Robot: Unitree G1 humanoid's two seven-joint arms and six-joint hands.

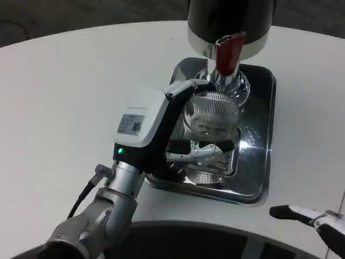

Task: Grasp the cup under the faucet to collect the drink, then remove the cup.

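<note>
A clear ribbed glass cup is held above the steel drip tray, right below the faucet with its red lever. My left hand wraps around the cup from the left, thumb at the rim and fingers across the lower front. Whether the cup holds any liquid is hard to tell. At the lower right corner my right hand is held well above the table, only its fingertips in sight, holding nothing.
The black and silver dispenser body towers at the back of the tray. White table spreads wide to the left and right of the tray. A dark curved edge runs along the bottom.
</note>
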